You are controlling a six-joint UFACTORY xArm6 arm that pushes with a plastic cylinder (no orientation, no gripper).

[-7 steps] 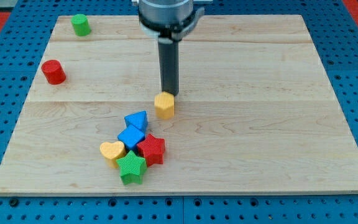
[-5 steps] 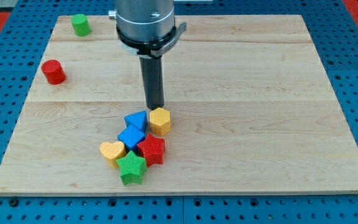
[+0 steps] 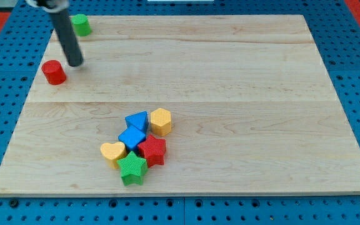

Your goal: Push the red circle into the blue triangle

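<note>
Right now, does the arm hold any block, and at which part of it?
Nothing is held. My tip is a bare rod end, just to the upper right of the red circle, apparently not touching it.

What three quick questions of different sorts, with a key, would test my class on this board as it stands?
1. True or false: my tip is just to the view's upper right of the red circle.
2. Which block sits right of the blue triangle? A) green circle B) yellow hexagon C) green star
3. Fill in: the yellow heart lies at the cluster's ____ edge.

Key: 1 true; 2 B; 3 left.
</note>
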